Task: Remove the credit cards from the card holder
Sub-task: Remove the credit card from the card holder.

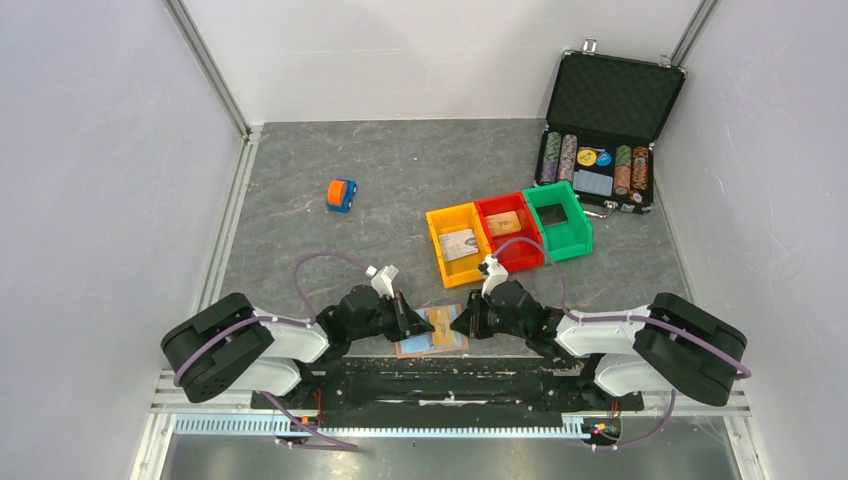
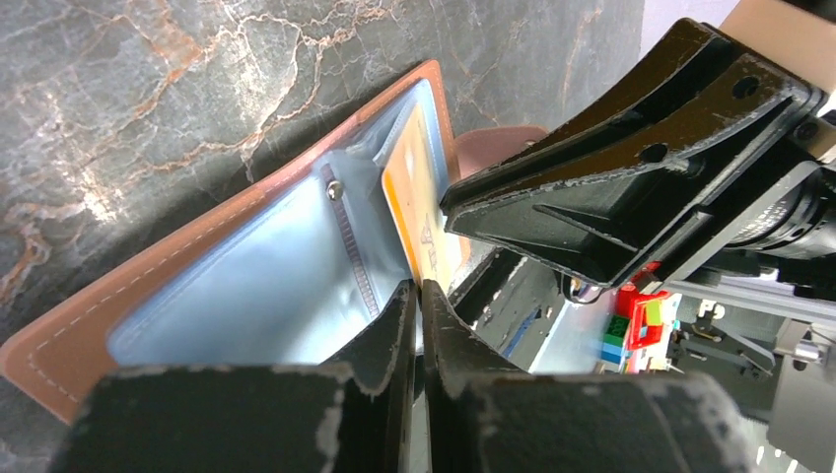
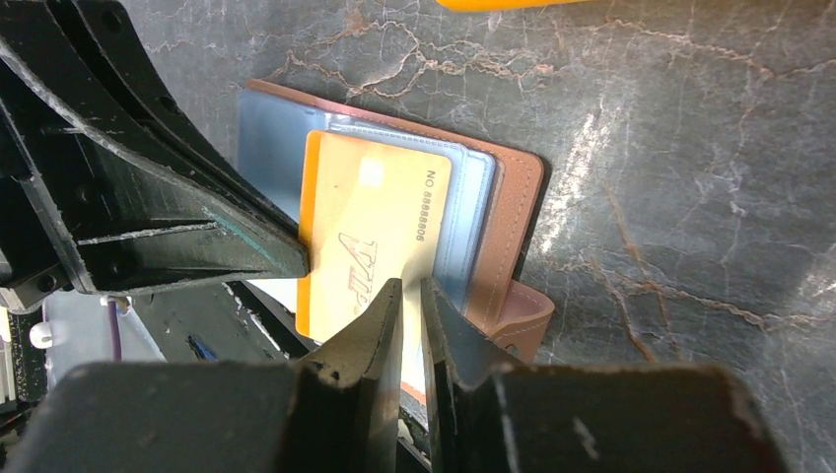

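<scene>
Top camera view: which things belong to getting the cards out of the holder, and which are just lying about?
Job: card holder, yellow-orange card, left pincer, right pincer.
Lying about: toy car, three coloured bins, poker chip case.

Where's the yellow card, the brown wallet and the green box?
yellow card (image 3: 370, 236), right wrist view, printed face.
brown wallet (image 2: 49, 355), left wrist view, leather corner.
green box (image 1: 570, 248), top view, near wall.

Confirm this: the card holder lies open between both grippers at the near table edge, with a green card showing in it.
Not green: the card is yellow-orange, as the right wrist view shows. The rest stands.
</scene>
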